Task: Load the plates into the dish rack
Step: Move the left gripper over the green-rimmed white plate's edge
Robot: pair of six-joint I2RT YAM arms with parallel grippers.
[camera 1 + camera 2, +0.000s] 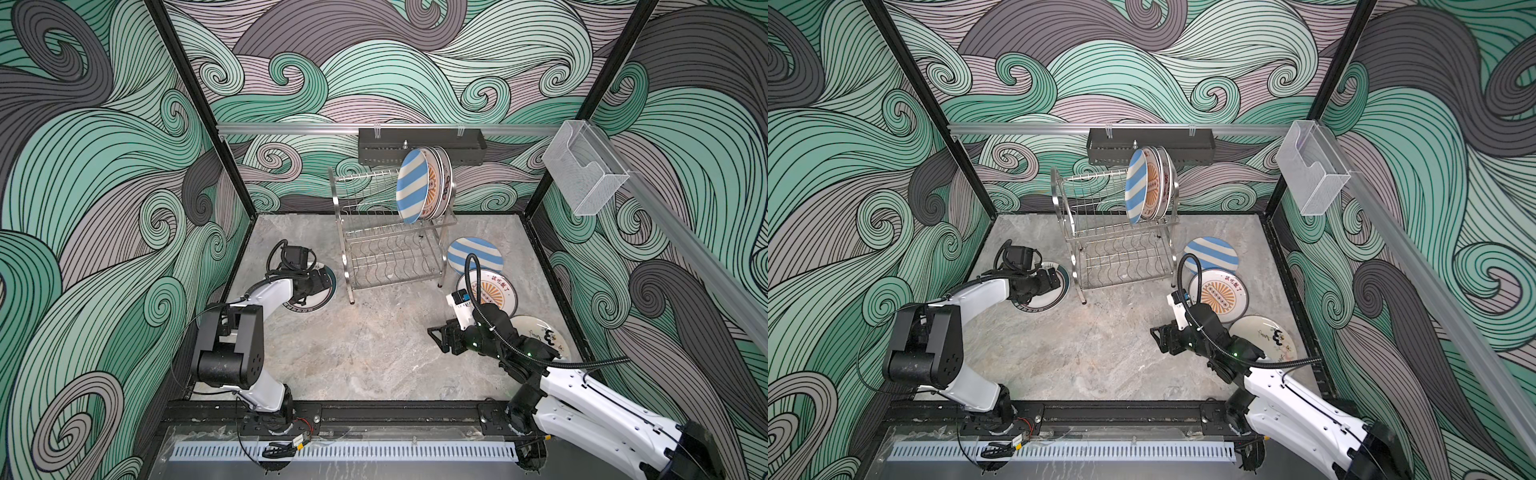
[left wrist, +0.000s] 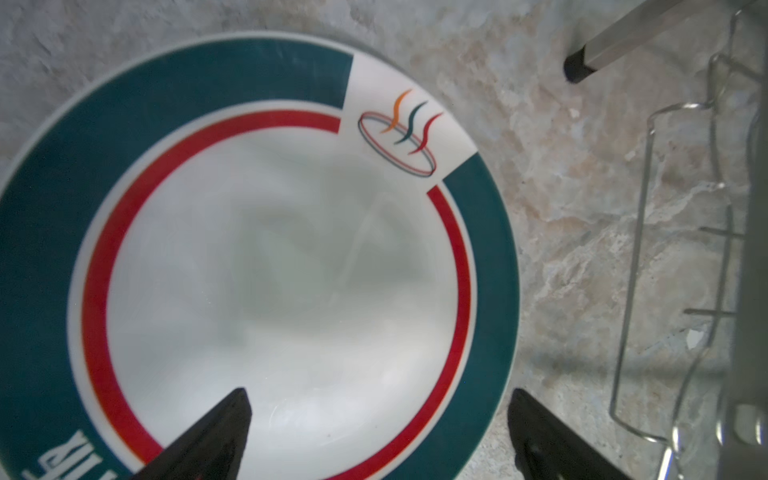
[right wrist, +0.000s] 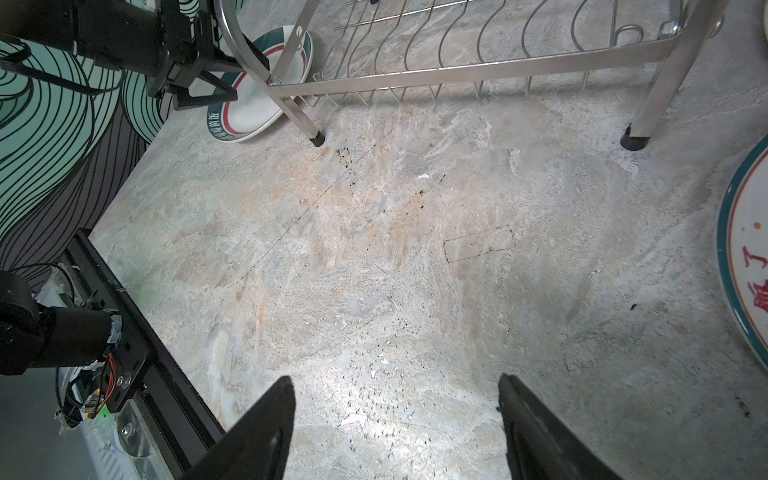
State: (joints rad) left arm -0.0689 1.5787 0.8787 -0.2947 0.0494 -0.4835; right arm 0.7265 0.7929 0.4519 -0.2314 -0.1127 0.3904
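The right arm (image 1: 590, 399) lay nearest, reaching in from the bench's front right corner. The right gripper (image 1: 435, 337) hung over the bare marbled bench (image 1: 365, 361) right of its middle, jaws wide apart with nothing between them. Behind that arm, along the right edge, three plates lay flat in a close row. They were a white plate with a black drawing (image 1: 540, 332), partly under the arm, then a sunburst plate with red characters (image 1: 496, 291), then a flat striped plate (image 1: 478, 251) just beside the rack's right legs. The dish rack (image 1: 386, 253) stood at the back middle of the bench. At the right end of its upper tier three plates stood on edge, close together: a standing striped plate (image 1: 411, 191) in front, an orange sunburst plate (image 1: 433, 195) behind it, and a loop-rimmed plate (image 1: 448, 178) last. Near the left edge, just beside the rack's front left leg, a teal-and-red-rimmed plate (image 2: 291, 270) lay flat. The left gripper (image 2: 378, 392) was over it with jaws open, one finger above the plate's well and the other outside its rim. Whether either finger touched the plate could not be told.
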